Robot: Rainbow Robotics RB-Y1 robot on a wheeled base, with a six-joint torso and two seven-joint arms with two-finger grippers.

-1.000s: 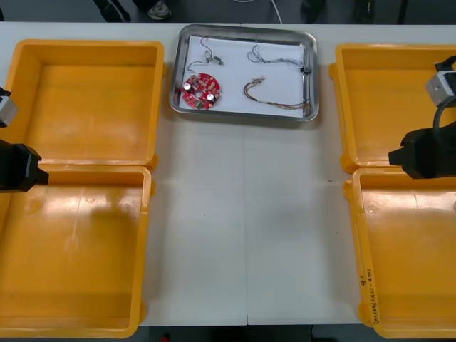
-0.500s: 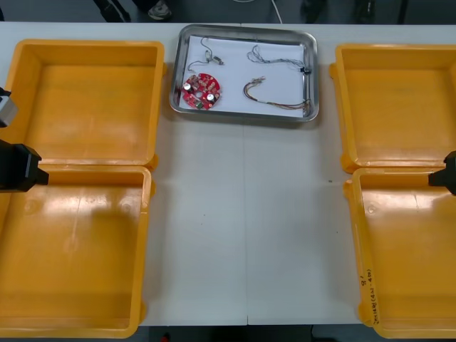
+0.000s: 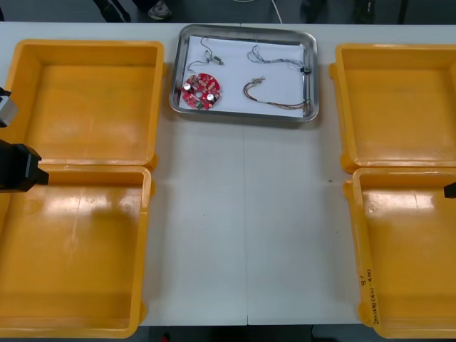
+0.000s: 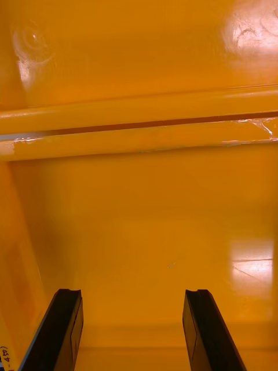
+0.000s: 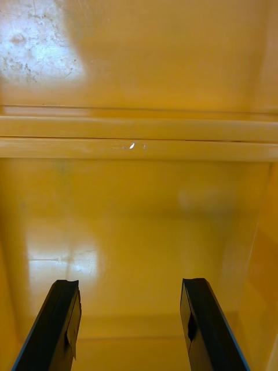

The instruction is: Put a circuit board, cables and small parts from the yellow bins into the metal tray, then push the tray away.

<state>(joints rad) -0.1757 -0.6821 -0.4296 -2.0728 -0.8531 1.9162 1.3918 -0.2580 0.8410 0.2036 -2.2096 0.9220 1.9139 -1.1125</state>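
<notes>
The metal tray (image 3: 244,114), white inside, stands at the table's far middle. In it lie a round red circuit board (image 3: 200,91), a red and yellow cable (image 3: 274,97), a twisted cable (image 3: 274,57), a black cable (image 3: 306,80) and a small metal part (image 3: 217,61). My left arm (image 3: 18,167) hangs at the left edge, over the seam between the two left bins. The left gripper (image 5: 128,284) is open over a bare orange bin floor (image 5: 139,232). A sliver of my right arm (image 3: 450,190) shows at the right edge. The right gripper (image 4: 132,295) is open above a bare bin floor (image 4: 145,232).
Four yellow bins flank the table: far left (image 3: 89,100), near left (image 3: 71,249), far right (image 3: 395,100) and near right (image 3: 410,256). Nothing shows inside them. Bare table (image 3: 246,228) runs down the middle, from the tray to the front edge.
My right arm has drawn back to the right, until a sliver is left at the front view's edge. The left arm and the tray's contents have not moved.
</notes>
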